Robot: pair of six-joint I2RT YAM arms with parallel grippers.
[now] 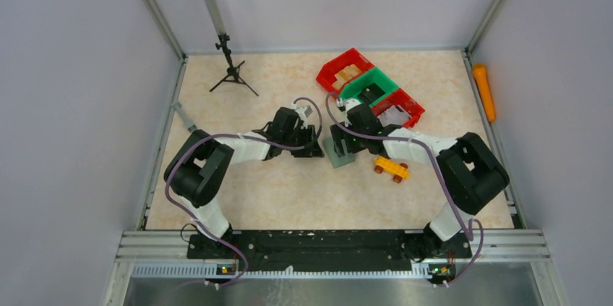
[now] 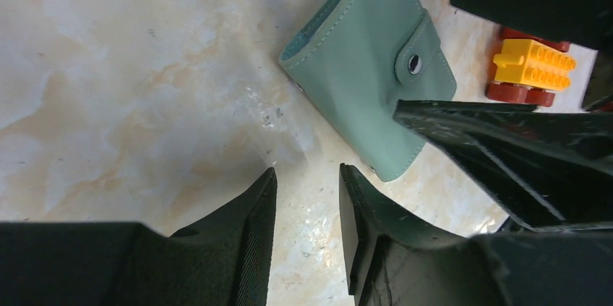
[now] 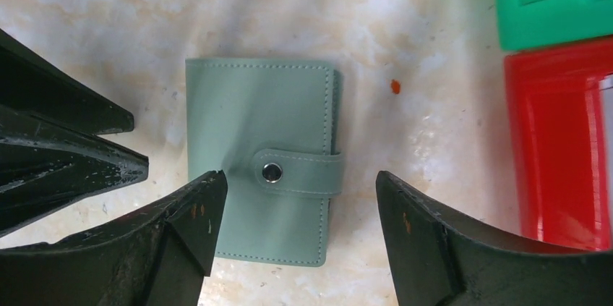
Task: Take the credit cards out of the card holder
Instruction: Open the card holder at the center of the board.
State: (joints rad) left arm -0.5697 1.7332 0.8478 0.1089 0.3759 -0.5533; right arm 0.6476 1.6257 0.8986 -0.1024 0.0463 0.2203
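Observation:
The grey-green card holder [image 1: 338,153] lies flat on the table between the two arms. It is closed, with its tab snapped over the front [image 3: 269,154]. The credit cards are hidden. My right gripper [image 3: 298,183] hovers just above the holder's lower half, open wide, with one fingertip over the holder's edge and the other off its side. My left gripper [image 2: 307,176] is open over bare table just left of the holder [image 2: 361,60] and does not touch it. The right gripper's fingers [image 2: 520,154] reach in over the holder's right side in the left wrist view.
A yellow toy car [image 1: 391,168] sits just right of the holder. A row of bins, red [image 1: 345,69], green [image 1: 370,87] and red [image 1: 397,107], stands behind it. A small tripod [image 1: 230,67] is at the back left, and an orange object [image 1: 483,90] lies outside the right rail.

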